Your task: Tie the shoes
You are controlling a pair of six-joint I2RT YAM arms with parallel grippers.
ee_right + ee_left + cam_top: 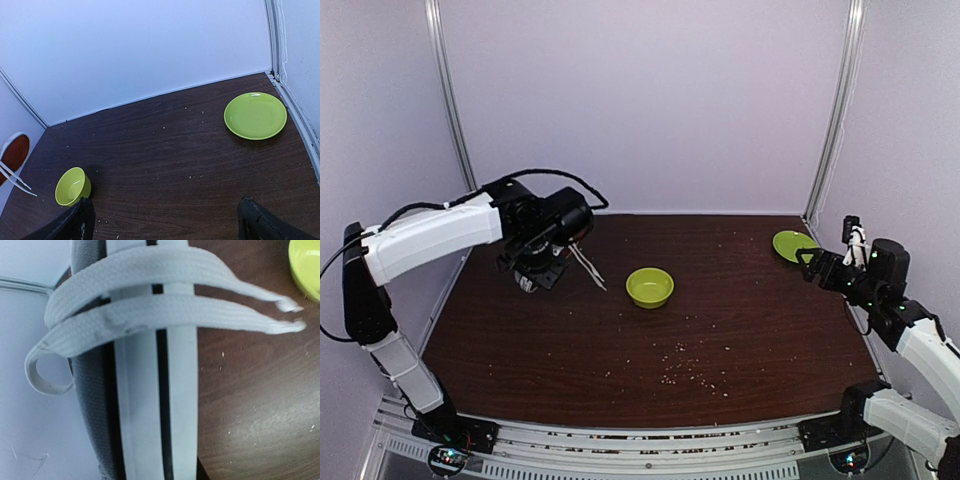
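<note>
Left tool [538, 268]: positioned at the rear-left of the counter [740, 330], directly over the grey canvas sneaker [92, 410]. Its fingers do not show in any view, so I cannot tell whether they stand apart, together or clamped on something.

Sneaker: located under the left tool, left of the green bowl [649, 287] and apart from it. The left wrist view shows it very close, with its white rubber rim [137, 415] running top to bottom beside the grey canvas. The right wrist view shows its red-orange sole underside [14, 152] turned toward the right arm, so the shoe is not flat on its sole.

White laces [165, 315]: untied. Two flat strands cross the rim side by side, their free ends pointing toward the bowl. One strand curls into a small loop on the canvas side.

Right tool [165, 205]: at the right edge of the counter, fingers wide apart, nothing between them. It is near the green plate [255, 115], which lies in the rear-right corner.

Counter surface: pale crumbs [685, 375] scattered toward the front.
</note>
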